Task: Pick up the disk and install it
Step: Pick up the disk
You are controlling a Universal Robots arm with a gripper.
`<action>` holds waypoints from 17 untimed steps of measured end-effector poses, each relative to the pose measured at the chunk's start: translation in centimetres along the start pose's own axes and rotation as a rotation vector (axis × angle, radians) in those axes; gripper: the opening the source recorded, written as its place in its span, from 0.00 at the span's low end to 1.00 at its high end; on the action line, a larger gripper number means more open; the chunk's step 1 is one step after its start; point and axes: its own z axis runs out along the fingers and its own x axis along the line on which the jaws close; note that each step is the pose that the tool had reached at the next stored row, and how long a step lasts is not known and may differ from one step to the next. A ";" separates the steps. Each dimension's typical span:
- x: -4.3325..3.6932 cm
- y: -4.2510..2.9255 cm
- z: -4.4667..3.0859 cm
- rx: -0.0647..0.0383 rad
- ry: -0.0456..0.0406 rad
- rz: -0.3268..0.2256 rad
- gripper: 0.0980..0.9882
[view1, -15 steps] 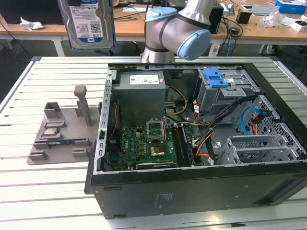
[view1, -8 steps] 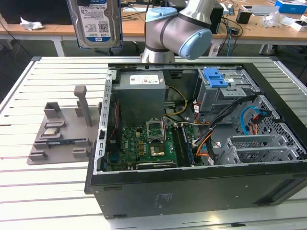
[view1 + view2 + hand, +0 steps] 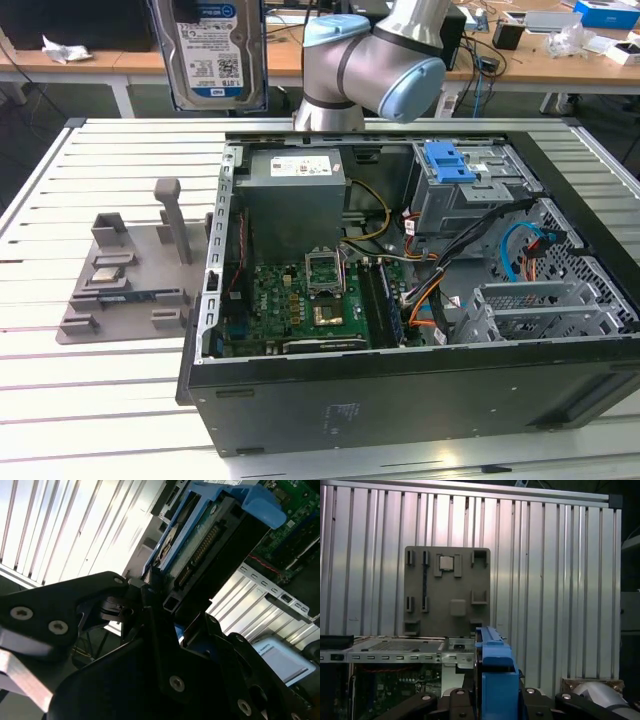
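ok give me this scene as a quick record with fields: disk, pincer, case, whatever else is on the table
disk: lifted clear of the table, label facing the exterior view, blue rails along its edges
pincer: shut on the disk
computer case: open, lying on the slatted table, motherboard exposed
drive cage: grey, inside the case, blue latch on top
fixture plate: grey, on the table at the exterior view's left of the case
task state: disk picked up, not yet installed
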 end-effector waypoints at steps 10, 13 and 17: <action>0.96 -4.88 0.11 -0.002 0.0003 0.000 0.30; 1.01 -6.24 0.09 -0.002 0.0004 0.000 0.30; 1.08 -8.12 0.06 -0.003 0.0002 0.000 0.30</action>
